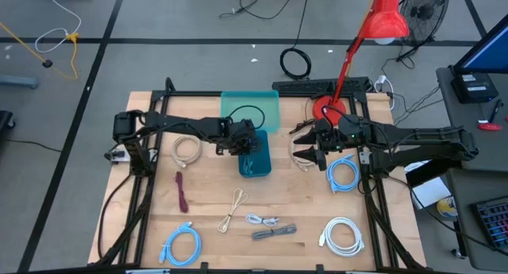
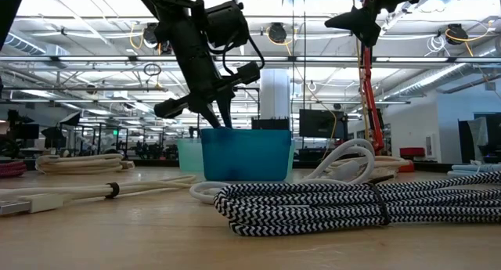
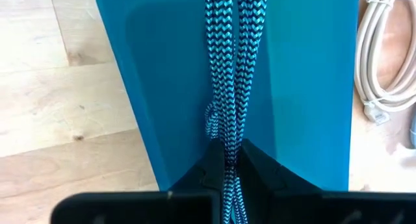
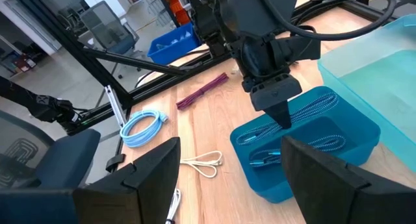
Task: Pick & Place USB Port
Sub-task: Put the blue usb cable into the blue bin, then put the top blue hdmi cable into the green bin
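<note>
My left gripper (image 4: 284, 117) over the blue bin (image 1: 255, 159), clamped on the blue braided cable (image 3: 229, 87) hanging into that bin, my right gripper (image 1: 305, 147) just right of the bin, fingers spread apart

left claw (image 3: 229, 160) pinches blue braided cable (image 3: 233, 68) over blue bin (image 3: 305, 87).

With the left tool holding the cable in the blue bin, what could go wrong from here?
1. The left tool is shut on the blue braided cable; lifting now may pull it back out of the blue bin.
2. Part of the cable may drape over the bin wall when released.
</note>
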### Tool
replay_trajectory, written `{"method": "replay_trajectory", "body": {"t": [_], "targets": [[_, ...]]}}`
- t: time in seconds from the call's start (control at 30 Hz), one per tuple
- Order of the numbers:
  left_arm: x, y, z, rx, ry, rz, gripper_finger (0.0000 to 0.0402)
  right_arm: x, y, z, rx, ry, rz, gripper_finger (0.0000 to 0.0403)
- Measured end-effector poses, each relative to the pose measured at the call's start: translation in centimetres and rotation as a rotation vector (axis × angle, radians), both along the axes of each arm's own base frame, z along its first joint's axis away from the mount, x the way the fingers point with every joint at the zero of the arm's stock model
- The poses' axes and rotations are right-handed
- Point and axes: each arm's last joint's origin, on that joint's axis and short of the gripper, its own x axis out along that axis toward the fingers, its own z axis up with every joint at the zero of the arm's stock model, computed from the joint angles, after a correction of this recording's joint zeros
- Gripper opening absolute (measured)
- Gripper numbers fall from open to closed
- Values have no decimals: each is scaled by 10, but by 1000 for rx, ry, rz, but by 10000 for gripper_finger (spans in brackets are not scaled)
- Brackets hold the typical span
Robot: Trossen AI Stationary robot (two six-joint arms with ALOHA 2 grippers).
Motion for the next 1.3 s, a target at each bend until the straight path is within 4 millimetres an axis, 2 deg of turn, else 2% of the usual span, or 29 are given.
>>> {"method": "replay_trajectory", "body": {"t": [0.2,0.53,0.77,0.93,1.13,1.3], "targets": [[0,-1,0,-2,-4,-45,28,0,0,0,0,0,-1,254],[1,-3,0,21,0,-47,114,0,0,0,0,0,-1,254],[3,-2,5,33,-3,-78,125,0,0,0,1,0,1,254],[18,0,36,107,-99,-197,126,0,0,0,1,0,1,254],[34,3,103,255,-231,-355,126,0,0,0,21,3,-21,254],[27,2,153,358,-218,-488,127,0,-2,0,15,6,-91,254]]}}
